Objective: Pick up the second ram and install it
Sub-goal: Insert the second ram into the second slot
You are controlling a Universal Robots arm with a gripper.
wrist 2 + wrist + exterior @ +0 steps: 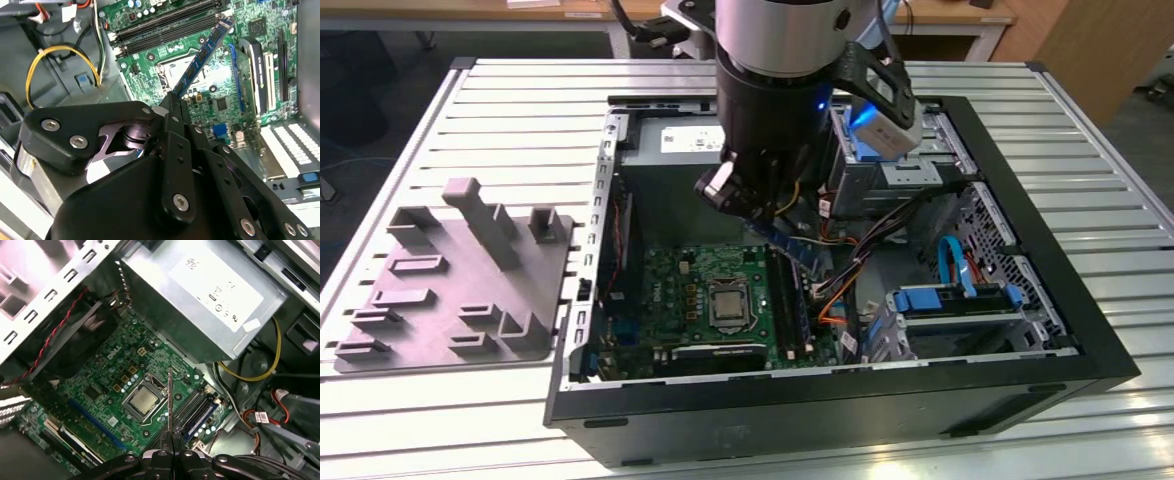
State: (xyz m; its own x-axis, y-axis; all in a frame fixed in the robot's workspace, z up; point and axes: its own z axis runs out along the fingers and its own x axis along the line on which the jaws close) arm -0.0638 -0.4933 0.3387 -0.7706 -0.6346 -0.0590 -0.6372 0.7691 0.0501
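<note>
Open black metal computer case [854,400] on pale slatted table [520,100]. Green motherboard [100,385] lies inside. Black gripper [173,102] above it, jaws pinched tight on one end of second ram [202,55], a thin bluish-green stick. It is held clear of the board, near long black slots [165,25].

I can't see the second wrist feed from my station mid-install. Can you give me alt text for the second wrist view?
The gripper is shut on one end of a memory stick, which juts out tilted above the green motherboard, not yet seated in the long black slots. A yellow cable loops beside the board.
</note>
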